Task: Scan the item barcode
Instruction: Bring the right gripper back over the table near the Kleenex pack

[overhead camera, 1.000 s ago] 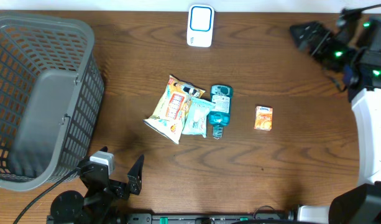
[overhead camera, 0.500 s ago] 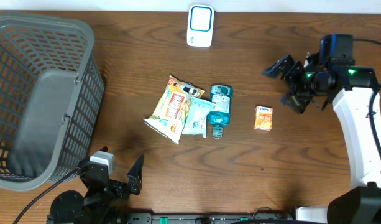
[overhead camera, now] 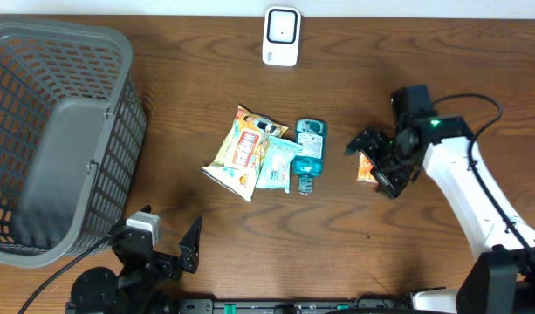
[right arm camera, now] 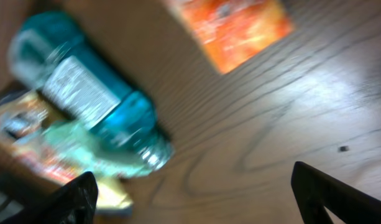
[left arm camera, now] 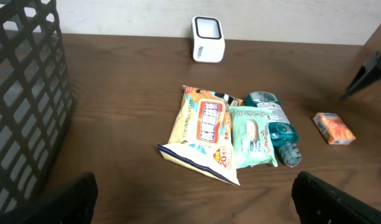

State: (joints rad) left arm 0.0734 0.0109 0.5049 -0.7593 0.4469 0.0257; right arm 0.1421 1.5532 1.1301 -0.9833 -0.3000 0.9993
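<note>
- Grey basket (overhead camera: 66, 131) fills the table's left side and plays no part in this step.
- Right gripper (overhead camera: 378, 163) hovers over the orange box (overhead camera: 364, 168), jaws wide apart (nothing held). The wrist view shows the box off toward one edge, so centre it between the fingers before lowering.
- Left gripper (overhead camera: 162, 242) sits at the near edge, jaws apart, empty.
- Snack bag (overhead camera: 239, 150), wipes pack (overhead camera: 276, 164) and blue bottle (overhead camera: 308, 155) lie together mid-table. The bottle is the box's nearest neighbour, so keep the fingers off it.
- White scanner (overhead camera: 281, 36) stands at the far edge, well apart from the box.
- The box lies flat, and its barcode cannot be made out.
</note>
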